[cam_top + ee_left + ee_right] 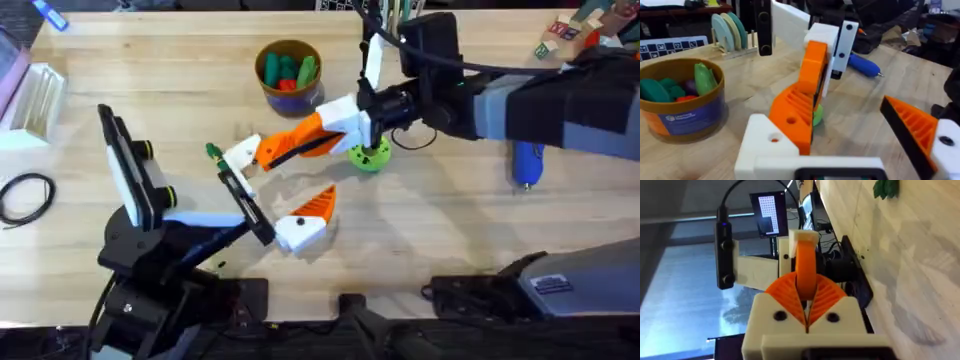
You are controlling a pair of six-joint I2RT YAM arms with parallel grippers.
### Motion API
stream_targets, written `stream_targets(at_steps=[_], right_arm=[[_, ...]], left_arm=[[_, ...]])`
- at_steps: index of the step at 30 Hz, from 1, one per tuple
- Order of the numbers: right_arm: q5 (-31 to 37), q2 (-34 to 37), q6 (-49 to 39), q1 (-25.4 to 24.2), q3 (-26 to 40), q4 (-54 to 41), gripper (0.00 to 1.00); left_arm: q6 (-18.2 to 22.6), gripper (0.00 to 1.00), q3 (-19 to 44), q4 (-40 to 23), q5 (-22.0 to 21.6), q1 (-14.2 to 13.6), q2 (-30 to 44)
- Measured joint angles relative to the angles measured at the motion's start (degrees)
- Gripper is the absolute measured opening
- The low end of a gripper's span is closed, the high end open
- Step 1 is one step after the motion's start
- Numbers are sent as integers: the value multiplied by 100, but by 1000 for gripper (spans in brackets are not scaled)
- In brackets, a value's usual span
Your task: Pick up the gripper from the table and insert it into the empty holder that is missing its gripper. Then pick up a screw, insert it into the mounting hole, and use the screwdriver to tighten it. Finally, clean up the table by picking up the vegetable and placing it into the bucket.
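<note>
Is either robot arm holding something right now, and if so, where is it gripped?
The right gripper is shut on the loose orange gripper, pinching one end between its ribbed pads. The left gripper is open, holding nothing.

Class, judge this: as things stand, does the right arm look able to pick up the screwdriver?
Probably not yet. The right gripper is shut on the gripper, so it has no free fingers. The screwdriver itself lies uncovered on the table near that arm.

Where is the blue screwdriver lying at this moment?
In the overhead view the screwdriver lies on the right side of the table, just below the right arm's forearm and well right of the green disc.
</note>
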Motion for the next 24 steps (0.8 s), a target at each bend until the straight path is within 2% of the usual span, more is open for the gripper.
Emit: stream_targets(at_steps=[7, 12, 24], right_arm=[[391, -2, 375, 203, 1, 98, 9], [638, -1, 490, 441, 1, 147, 8], [866, -2, 584, 533, 1, 188, 8]], left_arm=[[-64, 988, 0, -5, -172, 33, 0], [-128, 987, 2, -7, -85, 14, 0], [-128, 987, 2, -13, 169, 27, 13]])
